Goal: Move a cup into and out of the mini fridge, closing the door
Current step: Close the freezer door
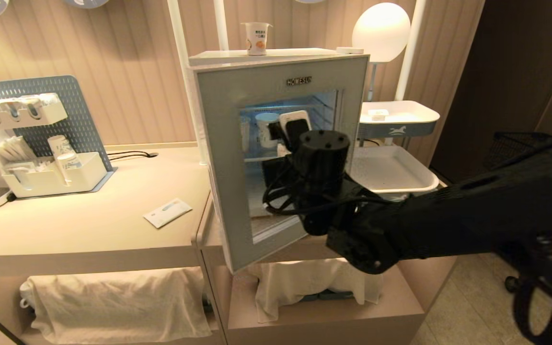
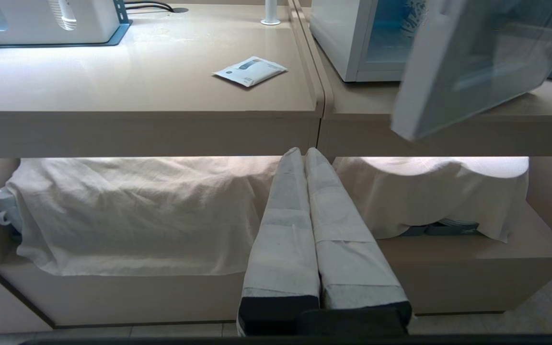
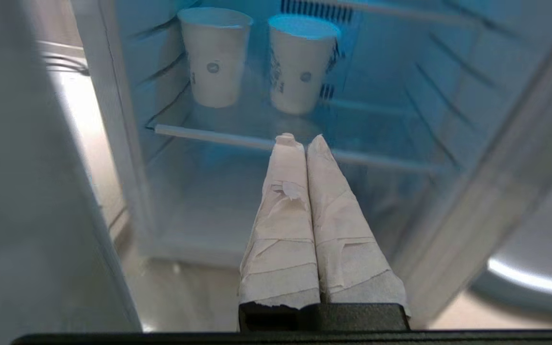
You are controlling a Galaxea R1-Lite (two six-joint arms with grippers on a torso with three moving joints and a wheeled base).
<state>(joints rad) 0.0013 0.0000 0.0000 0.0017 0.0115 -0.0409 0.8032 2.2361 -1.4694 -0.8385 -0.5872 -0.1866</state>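
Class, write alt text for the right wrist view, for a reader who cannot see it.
The shut right gripper points into the open mini fridge, its taped fingers pressed together and holding nothing. Two white paper cups stand side by side on the wire shelf beyond the fingertips, lit blue.

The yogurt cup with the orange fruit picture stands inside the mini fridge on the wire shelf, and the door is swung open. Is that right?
Not quite. The head view shows the yogurt cup standing on top of the mini fridge, not inside. The wire shelf holds only two paper cups, as the right wrist view shows. The door is indeed swung open.
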